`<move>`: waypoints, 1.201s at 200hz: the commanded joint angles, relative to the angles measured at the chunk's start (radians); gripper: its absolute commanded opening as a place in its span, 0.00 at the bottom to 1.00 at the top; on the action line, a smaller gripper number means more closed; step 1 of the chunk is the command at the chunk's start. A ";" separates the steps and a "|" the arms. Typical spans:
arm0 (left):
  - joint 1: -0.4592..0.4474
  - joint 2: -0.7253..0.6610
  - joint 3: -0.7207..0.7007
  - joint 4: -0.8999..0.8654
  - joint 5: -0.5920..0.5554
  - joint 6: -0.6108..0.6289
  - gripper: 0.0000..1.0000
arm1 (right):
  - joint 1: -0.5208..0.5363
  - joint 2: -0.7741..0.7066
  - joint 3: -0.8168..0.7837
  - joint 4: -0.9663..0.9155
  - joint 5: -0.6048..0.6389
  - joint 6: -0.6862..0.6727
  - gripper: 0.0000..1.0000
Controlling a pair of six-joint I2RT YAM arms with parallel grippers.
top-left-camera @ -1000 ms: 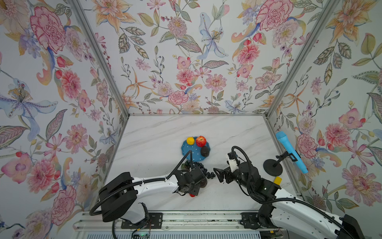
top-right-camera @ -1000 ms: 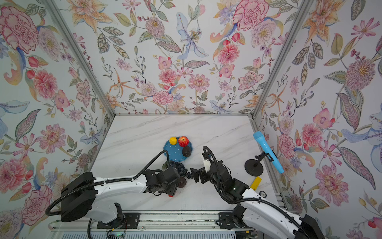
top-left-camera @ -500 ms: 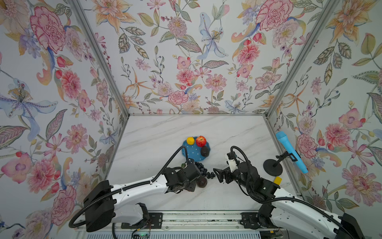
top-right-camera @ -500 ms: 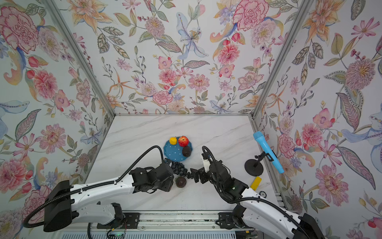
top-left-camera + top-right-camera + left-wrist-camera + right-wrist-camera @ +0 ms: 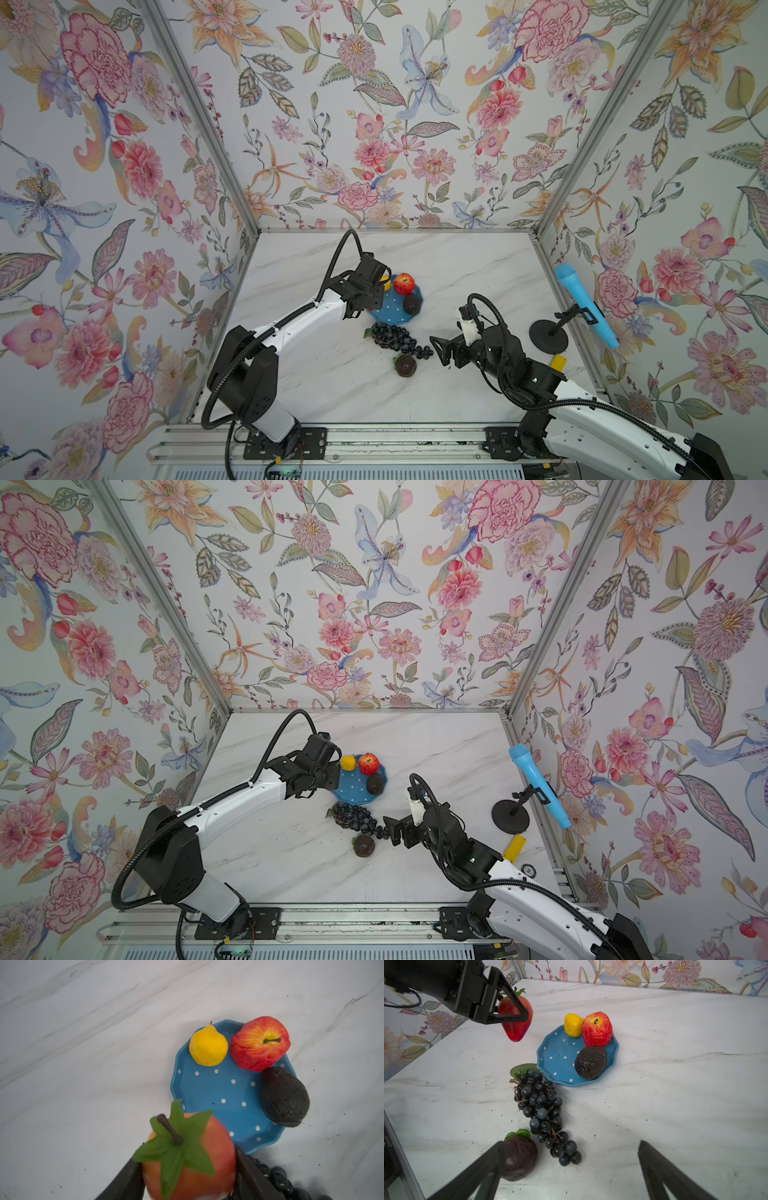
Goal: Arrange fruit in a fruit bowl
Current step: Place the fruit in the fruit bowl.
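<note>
Marble top (image 5: 332,374): L gripper (image 5: 190,1163) grips strawberry (image 5: 516,1026) nr bowl (image 5: 556,1059); R gripper (image 5: 571,1144) agape by grapes (image 5: 539,1105)

Three walls (image 5: 374,124) w/ floral wallpaper: pink, orange & blue blooms, grey-green leaves on pale ground. Silver metal posts (image 5: 199,112) run up both back corners. Tabletop (image 5: 332,395) is white marble-look w/ grey veins & scattered dark specks. Metal rail (image 5: 395,440) along the front edge. Light-blue toy mic (image 5: 584,305) on a black round-base stand (image 5: 547,336) by a side wall; yellow block (image 5: 557,360) just beside it. Light even, shadows soft.
</note>
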 commanded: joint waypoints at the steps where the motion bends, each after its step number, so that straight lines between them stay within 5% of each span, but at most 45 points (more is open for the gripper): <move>1: 0.017 0.059 0.052 0.013 -0.003 0.046 0.59 | -0.003 -0.022 -0.024 0.016 0.023 0.011 1.00; 240: 0.068 0.277 0.057 0.142 0.064 0.016 0.61 | -0.012 0.013 -0.043 0.066 -0.002 0.034 1.00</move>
